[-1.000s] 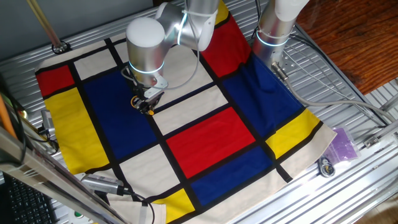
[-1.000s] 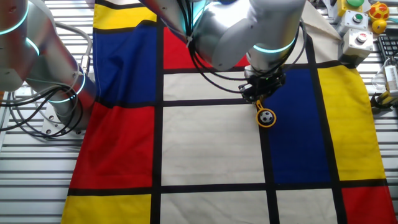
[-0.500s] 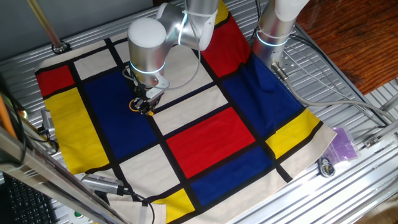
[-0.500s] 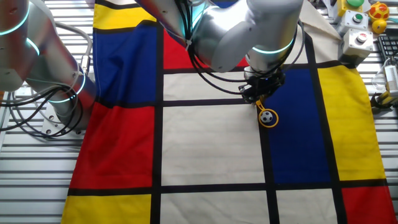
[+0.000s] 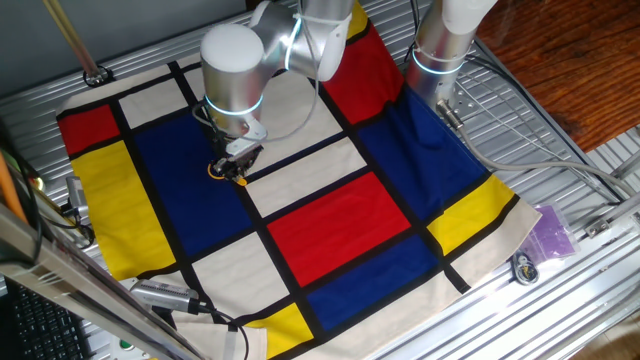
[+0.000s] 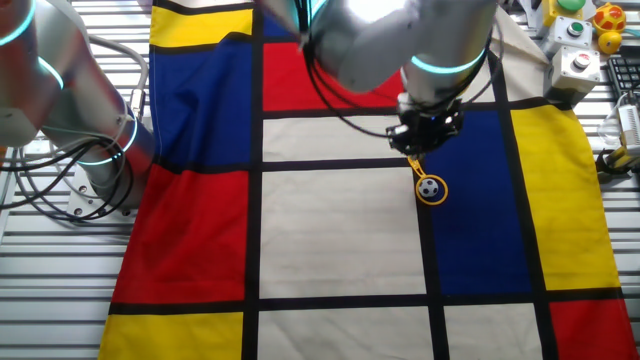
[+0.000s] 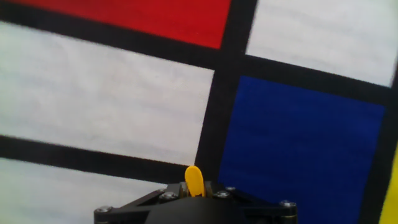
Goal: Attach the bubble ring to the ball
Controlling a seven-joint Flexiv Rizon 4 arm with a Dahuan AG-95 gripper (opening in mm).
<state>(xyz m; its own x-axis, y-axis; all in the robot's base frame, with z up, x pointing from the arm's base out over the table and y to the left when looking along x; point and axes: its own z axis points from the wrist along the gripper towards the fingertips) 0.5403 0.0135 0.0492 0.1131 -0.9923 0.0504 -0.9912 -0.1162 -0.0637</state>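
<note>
Your gripper (image 6: 421, 150) sits low over the desk (image 6: 340, 235), right where a black stripe of the checked cloth (image 6: 200, 230) meets the corner of a blue panel. Its fingers look closed on the short handle of the bubble ring (image 6: 430, 189); in the hand view you can see a yellow tip of the bubble ring (image 7: 194, 180) poking up from between the dark finger bodies, though how tightly it is pinched you cannot tell.

Look just below the gripper in the other fixed view: the hoop lies flat on the cloth, on the edge of the blue panel beside the black stripe, and the ball (image 6: 429, 187) sits inside it, ringed all round. Whether hoop and ball touch is too small to judge.

In the one fixed view the gripper (image 5: 232, 168) hides most of this; only a sliver of orange from the bubble ring (image 5: 214, 169) shows just to its side, on the blue panel.
</note>
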